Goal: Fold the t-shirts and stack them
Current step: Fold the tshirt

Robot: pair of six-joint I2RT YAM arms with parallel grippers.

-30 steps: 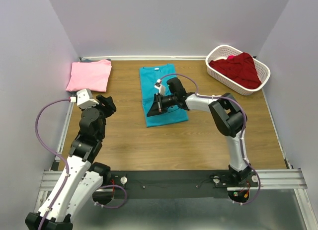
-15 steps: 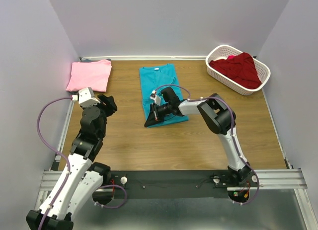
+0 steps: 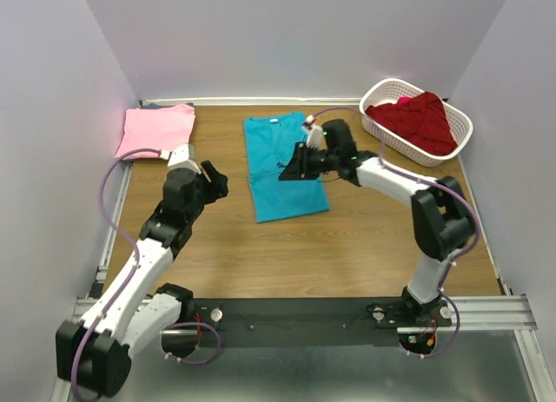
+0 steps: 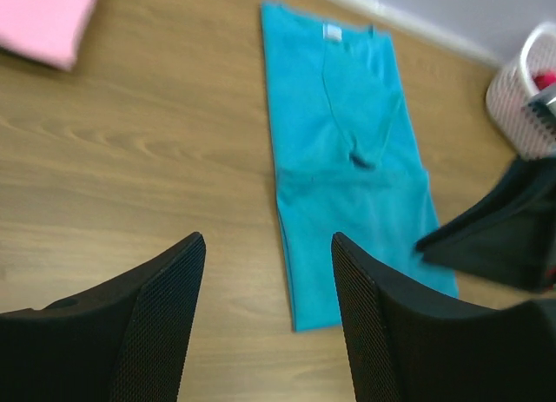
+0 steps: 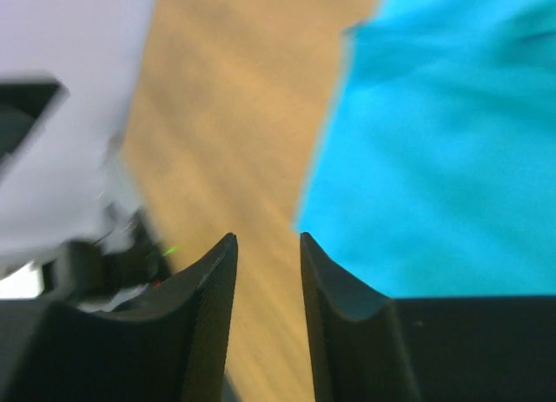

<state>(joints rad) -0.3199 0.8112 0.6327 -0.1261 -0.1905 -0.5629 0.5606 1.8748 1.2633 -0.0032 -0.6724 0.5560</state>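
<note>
T-shirt (image 3: 269, 192), teal, flat below right fingers (image 5: 208, 306), not held

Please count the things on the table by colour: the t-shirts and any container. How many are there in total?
Teal t-shirt: 1
Light pink t-shirt: 1
Dark red t-shirt: 1
White slotted basket: 1
Total: 4
Not counted: a small bright pink bit in the basket, too hidden to identify.

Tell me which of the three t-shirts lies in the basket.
The dark red t-shirt: it is heaped in the white basket, while the teal t-shirt and the pink t-shirt lie on the table.
</note>
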